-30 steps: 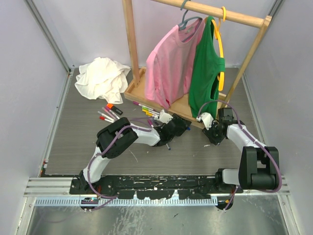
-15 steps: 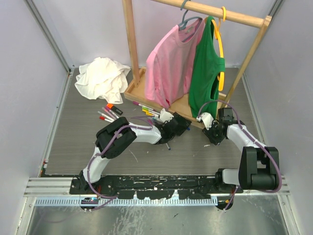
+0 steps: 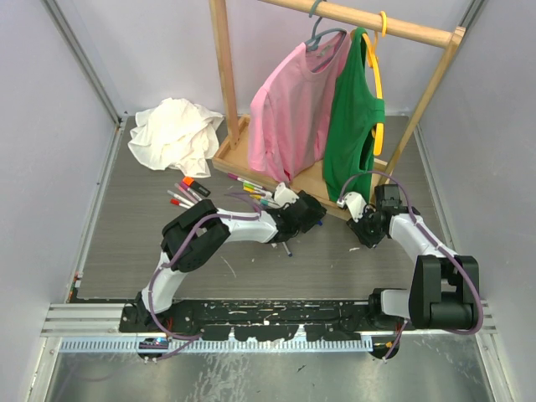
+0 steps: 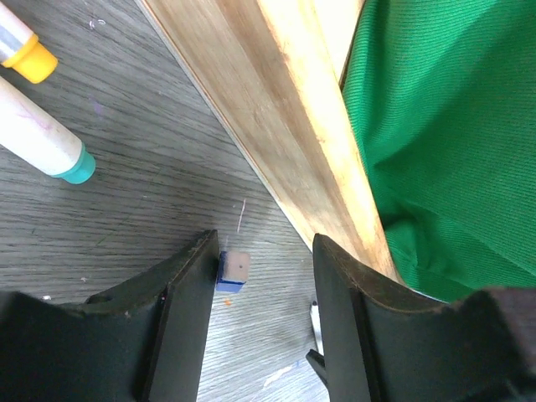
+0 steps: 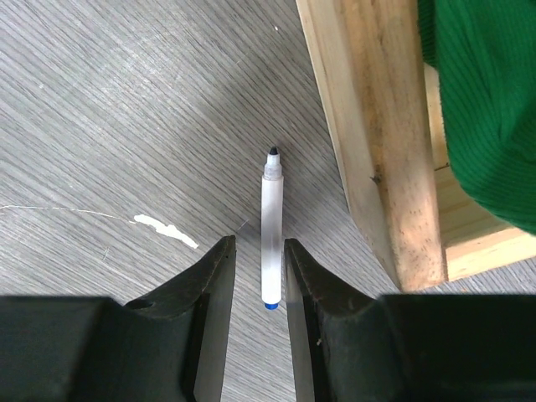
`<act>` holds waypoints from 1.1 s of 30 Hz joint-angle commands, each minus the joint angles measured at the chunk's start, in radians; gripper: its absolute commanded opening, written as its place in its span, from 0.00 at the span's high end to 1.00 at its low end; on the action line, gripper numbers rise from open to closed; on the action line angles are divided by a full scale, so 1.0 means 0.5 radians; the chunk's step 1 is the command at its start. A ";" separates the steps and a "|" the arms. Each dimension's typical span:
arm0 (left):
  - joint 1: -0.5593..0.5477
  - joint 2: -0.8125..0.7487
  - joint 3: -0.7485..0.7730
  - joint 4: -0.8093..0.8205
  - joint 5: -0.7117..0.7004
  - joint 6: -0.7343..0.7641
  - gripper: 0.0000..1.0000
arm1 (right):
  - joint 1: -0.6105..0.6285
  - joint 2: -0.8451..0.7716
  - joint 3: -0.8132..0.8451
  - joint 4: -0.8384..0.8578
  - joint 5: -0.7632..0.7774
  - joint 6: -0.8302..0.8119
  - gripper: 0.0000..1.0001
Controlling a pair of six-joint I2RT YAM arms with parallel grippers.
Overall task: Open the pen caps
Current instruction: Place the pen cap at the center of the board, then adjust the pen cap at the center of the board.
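Note:
In the left wrist view my left gripper [image 4: 266, 251] is open low over the table beside the wooden rack base [image 4: 285, 126]. A small blue pen cap [image 4: 233, 270] with a grey top sits against the inner side of the left finger. Two pens with a yellow end [image 4: 32, 60] and a teal end [image 4: 77, 166] lie to the upper left. In the right wrist view my right gripper [image 5: 258, 247] is narrowly open, one finger on each side of an uncapped white pen [image 5: 270, 243] with a black tip and a blue end, lying on the table.
A wooden clothes rack [image 3: 243, 159] holds a pink shirt [image 3: 289, 117] and a green shirt [image 3: 356, 126] close behind both grippers. More pens [image 3: 188, 194] lie scattered left of the rack. A crumpled white cloth [image 3: 174, 134] lies at the back left.
My left gripper has turned slightly. The right arm has barely moved.

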 commanded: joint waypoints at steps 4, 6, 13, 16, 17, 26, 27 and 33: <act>0.008 -0.031 0.033 -0.224 0.033 0.123 0.50 | -0.012 -0.078 0.034 -0.011 -0.051 -0.017 0.64; 0.018 -0.061 0.023 -0.208 0.051 0.166 0.49 | -0.012 -0.082 0.034 -0.012 -0.057 -0.016 0.64; 0.052 -0.165 -0.029 -0.188 0.087 0.210 0.47 | -0.015 -0.088 0.037 -0.018 -0.070 -0.022 0.64; 0.065 -0.172 -0.040 -0.180 0.127 0.209 0.45 | -0.015 -0.089 0.037 -0.021 -0.070 -0.023 0.64; 0.066 -0.177 -0.046 -0.167 0.136 0.212 0.45 | -0.015 -0.092 0.037 -0.022 -0.070 -0.025 0.64; 0.111 -0.252 -0.063 -0.116 0.199 0.358 0.39 | -0.018 -0.093 0.035 -0.030 -0.082 -0.033 0.64; 0.117 -0.266 -0.070 -0.116 0.204 0.377 0.39 | -0.019 -0.095 0.036 -0.030 -0.082 -0.032 0.64; 0.140 -0.371 -0.108 -0.098 0.232 0.519 0.37 | -0.021 -0.096 0.034 -0.031 -0.086 -0.034 0.64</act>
